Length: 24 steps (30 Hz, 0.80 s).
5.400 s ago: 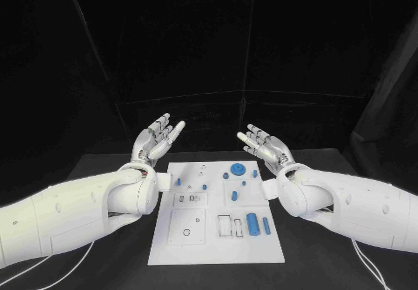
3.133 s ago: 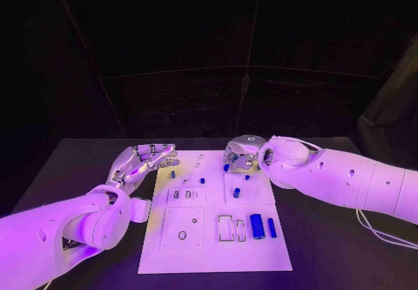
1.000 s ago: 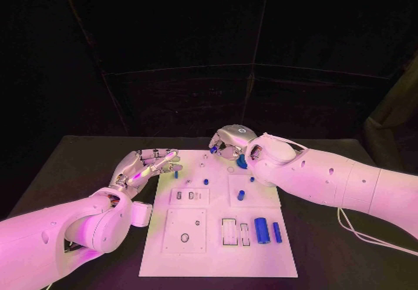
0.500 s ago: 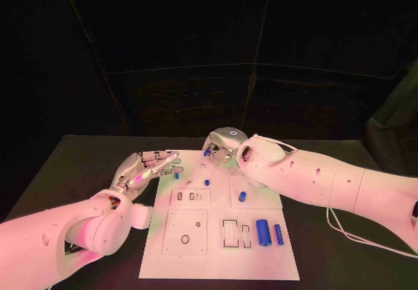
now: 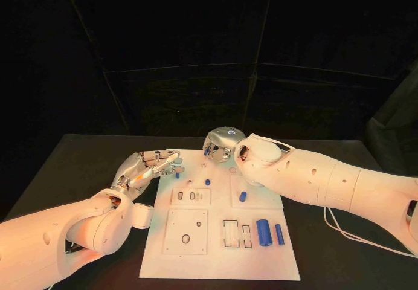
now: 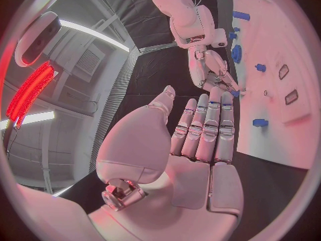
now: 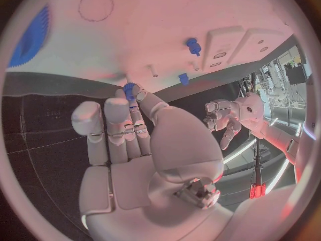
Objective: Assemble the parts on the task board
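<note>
Right hand point(image 5: 223, 145) sits over the board's point(image 5: 218, 260) far edge, pinching a small blue part point(image 7: 129, 88) between thumb and fingertip. Left hand point(image 5: 148, 165) hovers just off the board's far-left corner, fingers straight and close together, holding nothing. A blue gear point(image 7: 30, 35) lies on the board near the right hand; two cylinders point(image 5: 263, 231) lie on the near-right area.

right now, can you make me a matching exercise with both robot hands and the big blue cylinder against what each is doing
Things:
1. left robot hand
2. right robot hand
3. large blue cylinder

States:
A. lies on the near right part of the task board
B. fingers apart, holds nothing
C. pinches a small blue part

Pairs: 1-B, 2-C, 3-A
</note>
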Each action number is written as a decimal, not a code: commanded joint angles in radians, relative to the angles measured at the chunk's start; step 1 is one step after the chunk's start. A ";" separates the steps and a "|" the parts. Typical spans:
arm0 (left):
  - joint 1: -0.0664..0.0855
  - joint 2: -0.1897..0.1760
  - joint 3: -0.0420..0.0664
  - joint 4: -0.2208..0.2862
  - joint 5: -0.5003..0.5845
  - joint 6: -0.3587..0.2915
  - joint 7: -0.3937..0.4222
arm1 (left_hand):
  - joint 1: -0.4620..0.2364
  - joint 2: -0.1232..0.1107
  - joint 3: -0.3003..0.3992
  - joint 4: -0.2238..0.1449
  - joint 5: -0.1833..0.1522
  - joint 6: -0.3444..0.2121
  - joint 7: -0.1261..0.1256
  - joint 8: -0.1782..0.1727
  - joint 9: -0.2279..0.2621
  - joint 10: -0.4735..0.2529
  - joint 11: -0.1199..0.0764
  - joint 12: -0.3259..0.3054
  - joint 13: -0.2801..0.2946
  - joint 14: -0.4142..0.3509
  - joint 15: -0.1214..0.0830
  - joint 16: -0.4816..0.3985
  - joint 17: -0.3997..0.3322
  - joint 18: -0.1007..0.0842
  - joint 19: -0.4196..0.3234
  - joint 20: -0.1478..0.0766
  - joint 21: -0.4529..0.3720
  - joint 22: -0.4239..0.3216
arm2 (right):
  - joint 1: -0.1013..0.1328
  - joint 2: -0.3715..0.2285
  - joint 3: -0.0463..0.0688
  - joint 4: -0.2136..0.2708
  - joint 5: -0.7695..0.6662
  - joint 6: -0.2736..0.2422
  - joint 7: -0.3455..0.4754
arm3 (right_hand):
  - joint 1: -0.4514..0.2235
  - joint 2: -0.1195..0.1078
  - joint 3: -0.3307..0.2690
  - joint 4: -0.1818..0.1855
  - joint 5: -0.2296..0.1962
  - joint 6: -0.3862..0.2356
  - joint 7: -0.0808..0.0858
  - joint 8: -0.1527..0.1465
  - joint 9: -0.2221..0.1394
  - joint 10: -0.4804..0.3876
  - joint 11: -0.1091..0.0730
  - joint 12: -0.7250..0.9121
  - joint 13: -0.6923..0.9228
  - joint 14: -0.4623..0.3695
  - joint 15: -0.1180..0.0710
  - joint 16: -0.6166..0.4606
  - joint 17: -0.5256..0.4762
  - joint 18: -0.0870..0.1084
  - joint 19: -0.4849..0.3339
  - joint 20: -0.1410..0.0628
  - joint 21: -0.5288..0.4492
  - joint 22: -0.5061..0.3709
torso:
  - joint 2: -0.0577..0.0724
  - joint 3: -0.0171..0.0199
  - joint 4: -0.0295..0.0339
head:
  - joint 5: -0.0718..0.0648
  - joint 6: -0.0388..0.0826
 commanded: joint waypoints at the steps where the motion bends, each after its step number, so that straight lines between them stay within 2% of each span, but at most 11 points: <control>1: 0.002 0.001 0.001 0.001 -0.005 0.017 0.002 | 0.000 0.006 0.000 -0.008 -0.002 -0.005 0.012 -0.004 -0.001 -0.006 0.000 -0.007 -0.001 -0.005 0.001 -0.004 0.000 0.007 0.000 0.007 -0.004 -0.001 | 0.000 0.003 -0.001 -0.003 -0.035 0.030 -0.034 | -0.004 -0.013 0.010 0.000 -0.006 -0.004 0.001 -0.002 0.000 -0.008 0.001 -0.006 -0.001 -0.007 0.002 0.002 -0.005 -0.007 -0.008 0.004 0.002 -0.002 | 0.001 -0.0004 -0.0004 | -0.001 0.000; 7: 0.002 0.000 0.001 0.000 -0.005 0.017 0.000 | 0.000 0.006 0.000 -0.008 -0.002 -0.005 0.012 -0.004 -0.001 -0.006 0.000 -0.007 -0.001 -0.005 0.001 -0.004 0.000 0.007 0.000 0.007 -0.004 -0.001 | 0.000 0.004 -0.001 -0.002 -0.041 0.052 -0.038 | -0.015 -0.028 0.021 0.007 -0.008 -0.009 0.000 -0.002 0.000 -0.013 0.001 -0.006 -0.001 -0.012 0.003 -0.005 -0.018 -0.006 -0.015 0.004 -0.003 -0.012 | 0.002 -0.0005 -0.0014 | 0.000 -0.002; 11: 0.002 0.001 0.001 -0.001 -0.005 0.018 -0.002 | 0.000 0.006 0.000 -0.008 -0.002 -0.005 0.012 -0.004 -0.001 -0.006 0.000 -0.007 -0.001 -0.005 0.001 -0.004 0.000 0.007 0.000 0.007 -0.004 -0.001 | 0.000 0.006 -0.001 -0.003 -0.043 0.058 -0.036 | -0.030 -0.047 0.029 0.018 -0.008 -0.019 0.002 -0.004 -0.001 -0.021 0.003 -0.007 -0.002 -0.013 0.004 -0.005 -0.020 -0.006 -0.017 0.006 -0.003 -0.013 | 0.002 -0.0007 -0.0021 | 0.000 -0.001; 17: 0.002 0.001 0.001 -0.002 -0.005 0.018 -0.003 | 0.000 0.007 0.000 -0.009 -0.002 -0.005 0.012 -0.004 -0.001 -0.006 0.000 -0.008 -0.001 -0.006 0.001 -0.005 0.000 0.007 -0.001 0.007 -0.005 -0.001 | 0.000 0.007 -0.001 -0.003 -0.044 0.060 -0.034 | -0.031 -0.047 0.032 0.022 -0.007 -0.019 0.002 -0.003 0.000 -0.020 0.003 -0.006 -0.001 -0.012 0.005 -0.001 -0.016 -0.006 -0.015 0.006 -0.003 -0.011 | 0.003 -0.0008 -0.0007 | 0.000 -0.003; 24: 0.002 0.002 0.001 -0.005 -0.005 0.016 -0.007 | 0.000 0.008 0.001 -0.009 -0.002 -0.005 0.012 -0.004 -0.001 -0.007 0.000 -0.008 -0.001 -0.006 0.001 -0.005 0.000 0.007 -0.001 0.008 -0.005 -0.001 | 0.000 0.005 -0.001 0.000 -0.044 0.053 -0.028 | -0.031 -0.048 0.036 0.025 -0.007 -0.017 0.001 -0.001 0.001 -0.018 0.002 -0.004 -0.001 -0.011 0.004 0.003 -0.012 -0.007 -0.013 0.006 -0.001 -0.008 | 0.004 -0.0009 -0.0021 | 0.001 -0.005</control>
